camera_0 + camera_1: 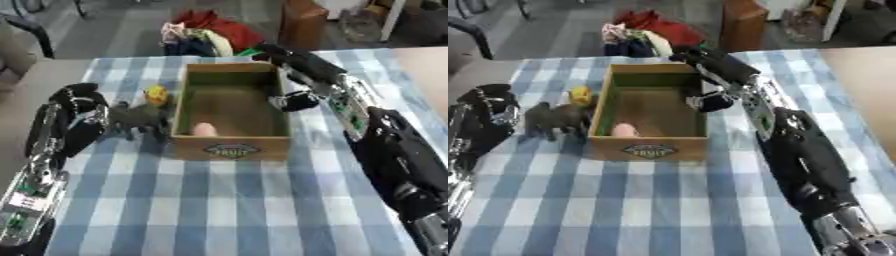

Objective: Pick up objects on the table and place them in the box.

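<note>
In the left eye view, a brown cardboard box [232,145] stands at the middle of the desk [227,210], which is covered by a blue-and-white checked cloth. A pale pink rounded object [204,129] already lies inside, at the box's 7 o'clock corner. Just outside the wall at 9 o'clock stands a dark grey toy animal [138,120], and at its 1 o'clock, against the box's wall, is a small yellow toy [157,94]. The left hand [77,117] sits just beside the animal at its 9 o'clock, fingers curled, though I cannot tell whether they touch it. The right hand [293,101] hangs over the box's 3 o'clock rim; its fingers are wide open and hold nothing.

In the right eye view, the right forearm runs from 5 o'clock up past the box's far corner, and the hand dips over the rim. The left hand shows only partly at the 9 o'clock edge.

By my reading, one thing is boxed; the animal and the yellow toy remain outside, so the job is partly done.
</note>
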{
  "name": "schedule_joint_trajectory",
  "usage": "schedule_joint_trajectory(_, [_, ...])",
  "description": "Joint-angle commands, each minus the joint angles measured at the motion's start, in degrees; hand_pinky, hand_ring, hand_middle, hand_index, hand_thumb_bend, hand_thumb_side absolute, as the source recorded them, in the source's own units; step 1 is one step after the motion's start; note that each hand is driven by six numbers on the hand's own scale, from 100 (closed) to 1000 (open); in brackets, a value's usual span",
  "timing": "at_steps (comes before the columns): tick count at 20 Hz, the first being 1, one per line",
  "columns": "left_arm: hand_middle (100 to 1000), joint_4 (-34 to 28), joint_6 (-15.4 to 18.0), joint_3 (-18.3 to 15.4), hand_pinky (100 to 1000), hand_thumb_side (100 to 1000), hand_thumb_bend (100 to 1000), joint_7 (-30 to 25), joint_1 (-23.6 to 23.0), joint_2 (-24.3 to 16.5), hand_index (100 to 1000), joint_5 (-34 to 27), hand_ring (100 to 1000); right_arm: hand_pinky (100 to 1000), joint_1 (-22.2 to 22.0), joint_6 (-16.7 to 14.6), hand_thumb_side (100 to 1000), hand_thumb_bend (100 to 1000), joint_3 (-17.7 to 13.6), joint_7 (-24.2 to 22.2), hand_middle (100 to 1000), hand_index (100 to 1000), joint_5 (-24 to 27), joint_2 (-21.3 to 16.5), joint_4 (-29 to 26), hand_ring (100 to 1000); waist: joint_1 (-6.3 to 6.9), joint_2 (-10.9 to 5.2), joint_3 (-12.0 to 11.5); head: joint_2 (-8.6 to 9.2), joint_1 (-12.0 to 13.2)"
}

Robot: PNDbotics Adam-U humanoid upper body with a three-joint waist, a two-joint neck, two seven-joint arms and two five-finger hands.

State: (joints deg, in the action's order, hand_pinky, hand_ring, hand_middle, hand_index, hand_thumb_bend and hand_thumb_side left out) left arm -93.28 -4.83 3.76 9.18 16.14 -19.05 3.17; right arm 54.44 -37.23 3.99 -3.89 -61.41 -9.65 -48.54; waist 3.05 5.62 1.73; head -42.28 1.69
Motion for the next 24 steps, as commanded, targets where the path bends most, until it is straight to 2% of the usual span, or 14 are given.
schedule_joint_trajectory(1, [618, 1.2, 0.4, 0.1, 788, 141, 100, -1.9, 2.2, -4.7, 747, 2.0, 627, 806, -0.1, 0.3, 183, 100, -2.5, 1.9, 861, 908, 2.5, -4.3, -4.4, 948, 0.39, -1.02, 0.3, 0.34, 0.7])
schedule_joint_trajectory(4, [652, 4.3, 1.9, 1.5, 795, 115, 108, -4.4, 3.6, -8.7, 774, 4.5, 663, 801, -1.7, 0.8, 176, 100, -2.4, 4.3, 849, 908, 5.0, -6.4, -8.4, 946, 0.62, -1.22, 1.0, 0.25, 1.1])
schedule_joint_trajectory(6, [672, 6.8, 3.4, 3.1, 798, 100, 149, -6.1, 4.8, -11.4, 785, 6.2, 684, 799, -2.4, 1.5, 170, 100, -1.9, 6.0, 844, 910, 6.7, -7.2, -10.5, 946, 0.74, -1.36, 1.4, 0.2, 1.3])
schedule_joint_trajectory(11, [743, 13.1, 7.7, 7.6, 805, 100, 388, -10.3, 9.0, -18.4, 829, 10.4, 743, 799, -3.0, 3.2, 164, 100, -0.8, 7.5, 838, 911, 11.0, -8.1, -14.2, 943, 0.8, -1.65, 2.4, 0.15, 1.7])
schedule_joint_trajectory(13, [776, 15.1, 9.4, 9.1, 799, 100, 537, -12.1, 10.7, -21.2, 849, 12.2, 764, 798, -3.0, 3.7, 176, 100, -0.3, 6.8, 834, 912, 12.8, -8.1, -15.2, 943, 0.73, -1.69, 2.9, 0.15, 2.0])
schedule_joint_trajectory(14, [786, 16.0, 10.3, 10.0, 796, 113, 582, -13.0, 11.7, -22.7, 849, 13.1, 769, 799, -3.1, 3.9, 180, 100, -0.1, 6.3, 832, 913, 13.6, -8.0, -15.5, 943, 0.7, -1.72, 3.1, 0.14, 2.2])
schedule_joint_trajectory(16, [799, 17.6, 12.1, 11.4, 794, 100, 616, -14.8, 13.4, -25.3, 854, 14.9, 775, 799, -3.0, 4.2, 185, 100, 0.2, 4.9, 831, 914, 15.5, -7.7, -16.2, 943, 0.6, -1.71, 3.6, 0.2, 2.7])
schedule_joint_trajectory(19, [810, 20.9, 14.4, 13.4, 792, 100, 631, -17.5, 15.9, -25.5, 860, 17.6, 780, 800, -3.1, 4.9, 191, 100, 0.6, 2.8, 831, 914, 18.1, -7.6, -17.1, 943, 0.57, -1.79, 4.0, 0.18, 3.0])
schedule_joint_trajectory(24, [806, 26.9, 17.3, 15.4, 784, 100, 626, -22.1, 19.8, -22.6, 857, 22.2, 777, 800, -3.3, 6.2, 196, 100, 0.7, -0.4, 828, 914, 22.8, -8.0, -18.6, 942, 0.47, -1.92, 4.4, -0.1, 3.2])
